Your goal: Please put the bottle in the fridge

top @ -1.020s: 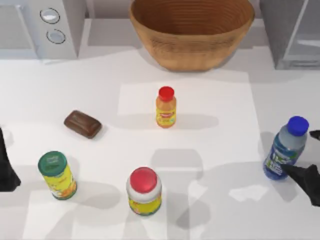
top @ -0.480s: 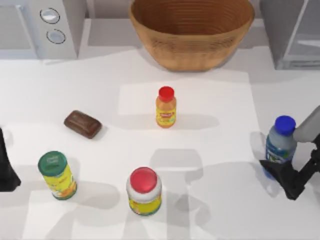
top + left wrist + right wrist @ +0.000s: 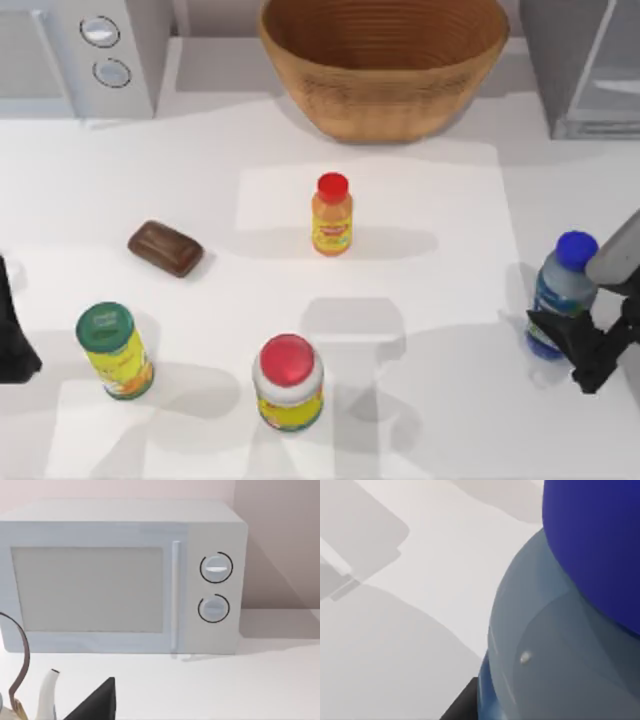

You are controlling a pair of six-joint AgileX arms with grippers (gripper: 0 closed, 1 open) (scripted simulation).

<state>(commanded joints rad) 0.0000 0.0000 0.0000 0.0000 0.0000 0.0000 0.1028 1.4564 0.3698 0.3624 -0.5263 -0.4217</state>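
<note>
Right hand (image 3: 572, 345) pinching bottle at tabletop's (image 3: 200, 180) right edge.
Clear plastic bottle (image 3: 560, 295): blue screw cap, blue-green label, upright.

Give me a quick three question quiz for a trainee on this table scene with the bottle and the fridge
1. True or false: the bottle already sits inside the fridge.
2. Which arm's pincer is at the bottle? A) left B) right
3. Fill in: the wicker bowl stands at the back of the table between the microwave and the ____.

Key:
1. False; it stands upright on the table near the right edge.
2. B; the right pincer is around its lower body, while the left pincer stays parked at the left edge.
3. fridge
</note>
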